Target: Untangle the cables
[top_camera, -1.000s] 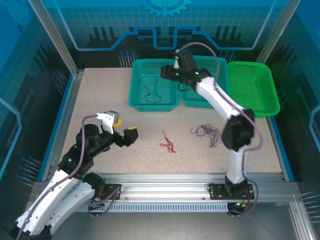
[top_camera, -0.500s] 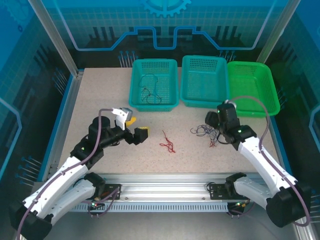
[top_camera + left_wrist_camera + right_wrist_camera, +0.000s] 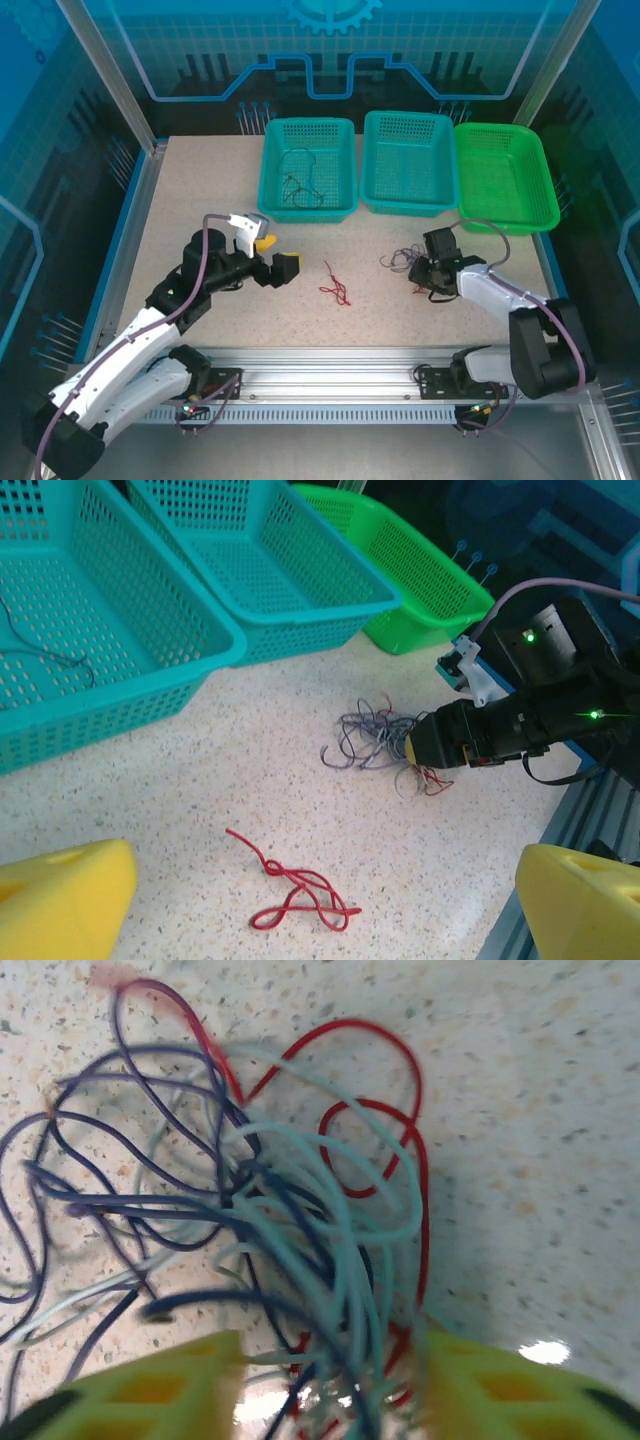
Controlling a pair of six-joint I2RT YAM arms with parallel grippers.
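A tangle of dark purple, whitish-grey and red cables lies on the table right of centre, also in the left wrist view. My right gripper is low over its near right side. Its yellow fingers stand apart astride the strands, jaws open with cables between them. A loose red cable lies at mid table. My left gripper hovers left of it, wide open and empty, and its wrist view has the red cable between its fingertips.
Three baskets line the back: a teal one holding a thin dark cable, a second teal one, and a green one. A metal rail runs along the near edge.
My right arm swung from over the teal baskets down to the tangle, and its jaws have narrowed around the strands. My left gripper edged right toward the red cable.
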